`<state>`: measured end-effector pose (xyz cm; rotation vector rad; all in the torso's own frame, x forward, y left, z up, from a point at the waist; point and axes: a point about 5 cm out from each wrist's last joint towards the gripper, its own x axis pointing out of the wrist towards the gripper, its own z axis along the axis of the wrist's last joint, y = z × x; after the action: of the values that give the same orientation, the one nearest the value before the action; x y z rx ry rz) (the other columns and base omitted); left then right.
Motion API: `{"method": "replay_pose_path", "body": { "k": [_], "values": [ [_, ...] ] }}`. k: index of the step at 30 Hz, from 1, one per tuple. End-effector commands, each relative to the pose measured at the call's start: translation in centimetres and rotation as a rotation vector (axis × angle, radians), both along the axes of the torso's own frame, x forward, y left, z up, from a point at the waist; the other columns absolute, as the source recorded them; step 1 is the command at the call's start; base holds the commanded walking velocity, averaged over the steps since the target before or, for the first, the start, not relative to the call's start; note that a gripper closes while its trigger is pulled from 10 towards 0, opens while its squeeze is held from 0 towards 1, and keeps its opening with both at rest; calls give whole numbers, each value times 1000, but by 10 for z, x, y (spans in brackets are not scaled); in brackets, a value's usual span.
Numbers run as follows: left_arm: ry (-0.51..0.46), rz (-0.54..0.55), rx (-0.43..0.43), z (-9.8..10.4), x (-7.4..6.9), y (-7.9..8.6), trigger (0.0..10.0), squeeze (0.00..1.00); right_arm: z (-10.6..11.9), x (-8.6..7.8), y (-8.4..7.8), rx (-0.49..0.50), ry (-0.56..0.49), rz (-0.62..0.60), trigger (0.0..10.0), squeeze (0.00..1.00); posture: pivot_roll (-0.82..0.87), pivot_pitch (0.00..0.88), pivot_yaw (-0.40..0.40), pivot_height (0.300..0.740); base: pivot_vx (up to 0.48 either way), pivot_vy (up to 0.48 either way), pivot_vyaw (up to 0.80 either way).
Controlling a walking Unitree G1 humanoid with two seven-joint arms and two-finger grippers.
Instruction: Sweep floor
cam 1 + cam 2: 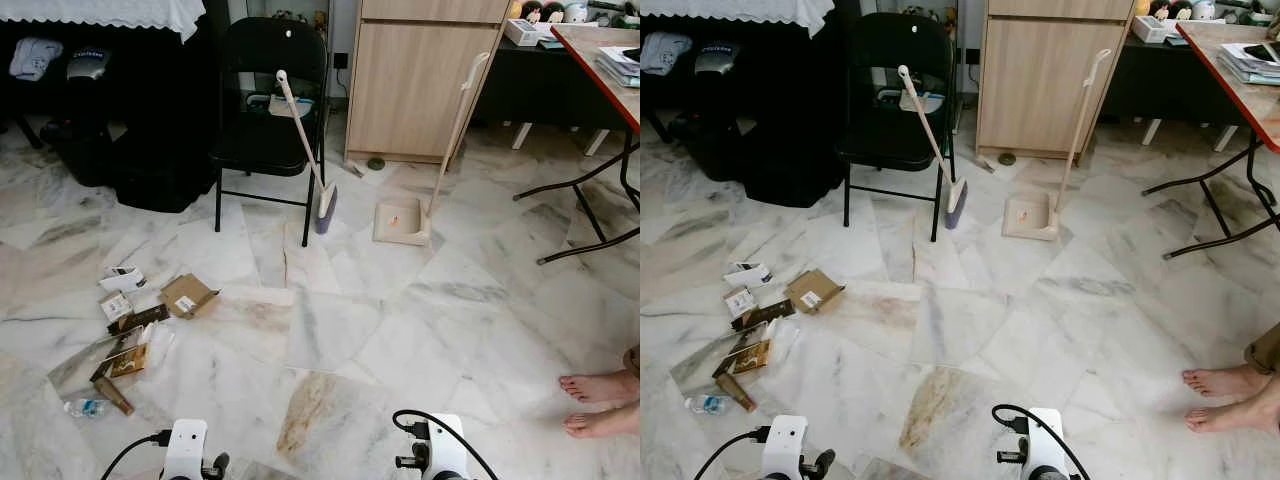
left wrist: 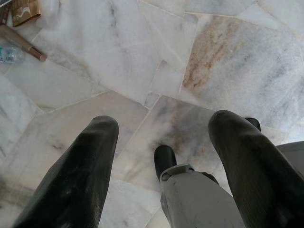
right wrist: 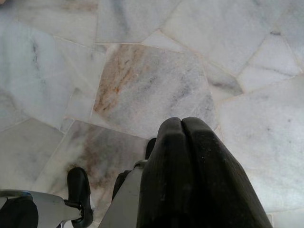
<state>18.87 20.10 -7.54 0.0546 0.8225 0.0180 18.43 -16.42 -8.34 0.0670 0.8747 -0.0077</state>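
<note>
1. The sweeping has not begun, as I judge it. The broom (image 1: 305, 150) leans against the black folding chair (image 1: 268, 90), bristles on the floor by the chair's front leg, untouched.
2. The dustpan (image 1: 402, 220) sits on the floor beside the broom, on the side away from the chair, its long handle propped against the wooden cabinet (image 1: 420, 75).
3. The litter (image 1: 135, 320), small boxes, wrappers and a plastic bottle, lies scattered on the marble floor (image 1: 400, 340), well short of the chair and toward the robot's left.
4. The left gripper (image 2: 164, 142) hangs low over bare floor, fingers spread apart and holding nothing.
5. The right gripper (image 3: 183, 142) also hangs idle, its fingers pressed together with nothing between them.
6. A person's bare feet (image 1: 600, 400) stand well right of the chair.
7. Next move, likely: walk to the chair and take the broom handle.
</note>
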Motion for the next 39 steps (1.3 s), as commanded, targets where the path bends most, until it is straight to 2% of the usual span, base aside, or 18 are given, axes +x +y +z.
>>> {"method": "replay_pose_path", "body": {
  "k": [1,27,39],
  "values": [
    [37,4,4,-4,-8,2,10000,0,-2,-4,-1,6,13,-13,10000,0,76,85,-31,740,0,0,0],
    [32,3,2,-4,-6,1,10000,0,-2,-4,-1,6,13,-13,10000,0,76,89,-31,740,0,0,0],
    [27,-2,3,-3,-6,0,10000,0,-2,-4,0,4,14,-13,10000,0,74,89,-30,740,326,0,0]
  ]
}}
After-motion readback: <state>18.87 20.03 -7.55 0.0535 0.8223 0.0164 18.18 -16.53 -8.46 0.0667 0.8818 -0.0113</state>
